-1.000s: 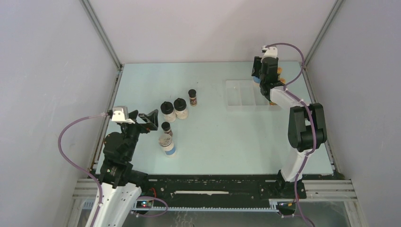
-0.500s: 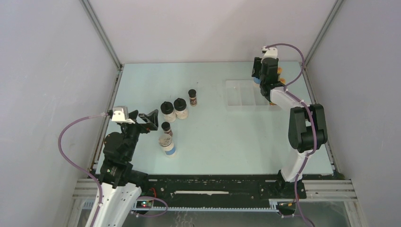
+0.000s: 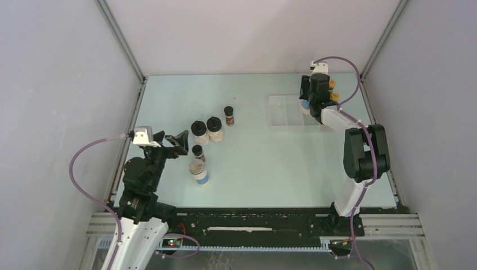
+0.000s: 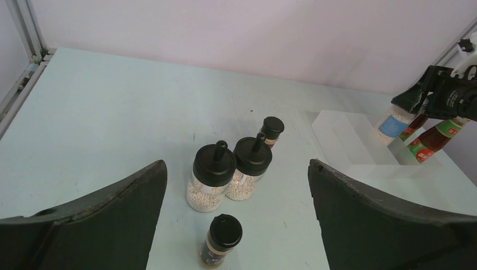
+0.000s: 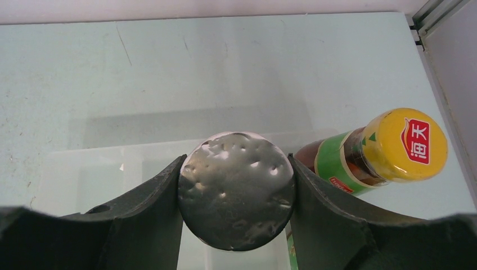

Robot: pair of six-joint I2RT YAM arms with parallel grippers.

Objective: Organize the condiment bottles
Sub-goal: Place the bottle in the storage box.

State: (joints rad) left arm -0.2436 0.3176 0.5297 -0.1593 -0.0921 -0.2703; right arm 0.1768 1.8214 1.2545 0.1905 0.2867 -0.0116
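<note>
My right gripper (image 5: 236,159) is shut on a grey-lidded jar (image 5: 236,188) with a blue label (image 4: 389,125), holding it over the right end of a clear tray (image 3: 284,112). Two slim red sauce bottles (image 3: 333,90) with yellow caps (image 5: 410,143) stand in the right end of the tray. My left gripper (image 4: 236,169) stands wide open with nothing held, near the table's left side. Ahead of it stand two black-lidded pale jars (image 4: 213,177) (image 4: 251,169) and two tiny dark jars (image 4: 222,241) (image 4: 272,129). A second grey-lidded jar (image 3: 198,172) stands by the left gripper (image 3: 173,143).
Grey enclosure walls and metal frame posts (image 3: 121,45) bound the pale green table (image 3: 259,163) at the left, back and right. The tray has dividers (image 4: 351,140) across it. Both arms' bases sit on the black rail (image 3: 247,222) at the near edge.
My right gripper has shifted slightly toward the near side and down over the tray, with the jar still in it. The left arm and the loose bottles have not moved.
</note>
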